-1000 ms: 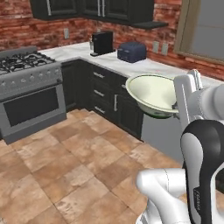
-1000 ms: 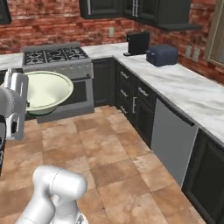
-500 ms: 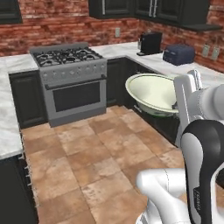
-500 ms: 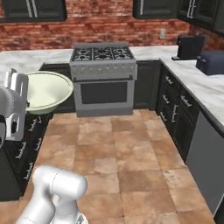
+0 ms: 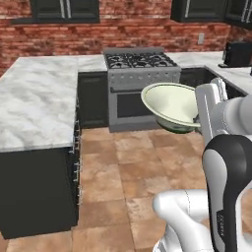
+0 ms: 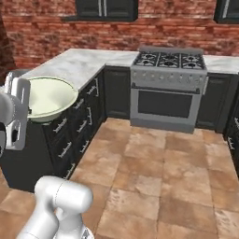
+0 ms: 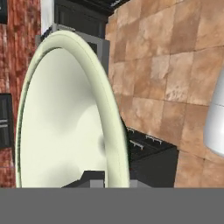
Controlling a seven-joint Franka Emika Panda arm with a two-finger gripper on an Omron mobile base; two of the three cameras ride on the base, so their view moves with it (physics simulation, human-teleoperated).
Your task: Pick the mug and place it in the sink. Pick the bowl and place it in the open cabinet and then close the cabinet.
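The bowl (image 5: 172, 105) (image 6: 46, 97) is wide, shallow and pale cream-white, and it hangs tilted in the air above the tiled floor. My gripper (image 5: 200, 118) (image 6: 27, 112) is shut on its near rim, with the white hand right behind it. In the hand view the bowl (image 7: 65, 118) stands on edge, its hollow facing the camera, and a dark fingertip (image 7: 93, 177) presses on the rim at the bottom. The mug, the sink and the open cabinet are out of view.
A steel gas stove (image 5: 140, 61) (image 6: 170, 60) stands against the brick wall ahead. A marble counter (image 5: 34, 103) (image 6: 70, 65) over dark drawers runs along the left. A black coffee maker (image 5: 238, 53) sits at the far right. Brown floor tiles (image 6: 154, 163) lie between.
The whole picture has swung as the base turned left: the stove slid rightward and the left counter came into view. The bowl stays in my gripper, unmoved relative to the hand.
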